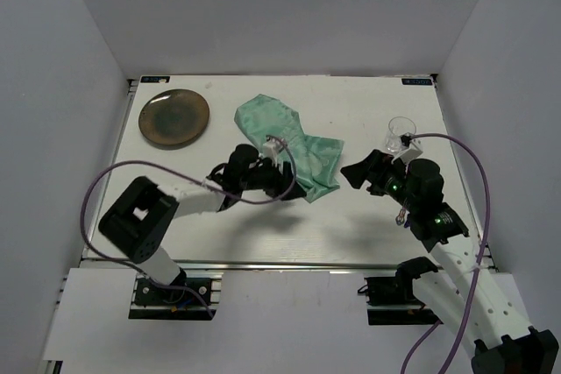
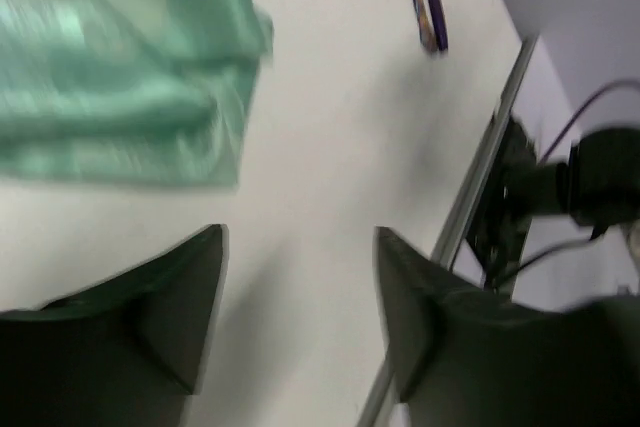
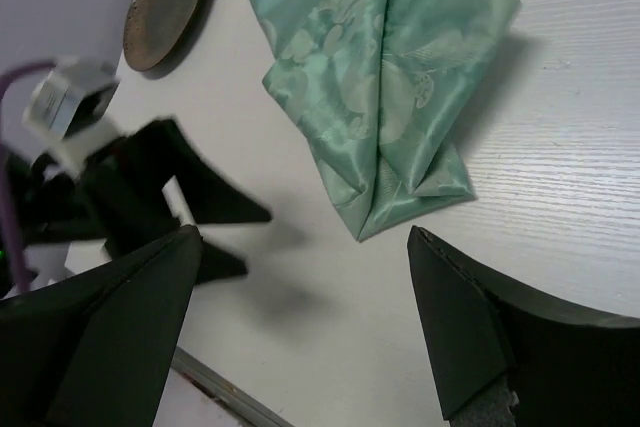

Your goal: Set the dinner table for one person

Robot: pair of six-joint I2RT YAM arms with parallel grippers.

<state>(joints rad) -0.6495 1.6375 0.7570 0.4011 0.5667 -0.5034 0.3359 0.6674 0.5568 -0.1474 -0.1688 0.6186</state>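
The white dinner table (image 1: 263, 234) carries a crumpled mint-green cloth mat (image 1: 289, 146) at its middle, a brown plate (image 1: 174, 118) at the far left and a clear glass (image 1: 401, 132) at the far right. My left gripper (image 1: 287, 183) is open and empty, low over bare table just in front of the cloth's near corner (image 2: 120, 97). My right gripper (image 1: 353, 172) is open and empty, just right of the cloth (image 3: 380, 77), pointing toward the left gripper (image 3: 190, 207). A shiny piece of cutlery (image 2: 425, 2) lies beyond the left gripper.
A metal rail (image 1: 280, 264) runs along the table's near edge and also shows in the left wrist view (image 2: 480, 177). White walls enclose the left, back and right sides. The plate (image 3: 165, 2) lies far left of the cloth. The right arm's cable loops over the table's right side.
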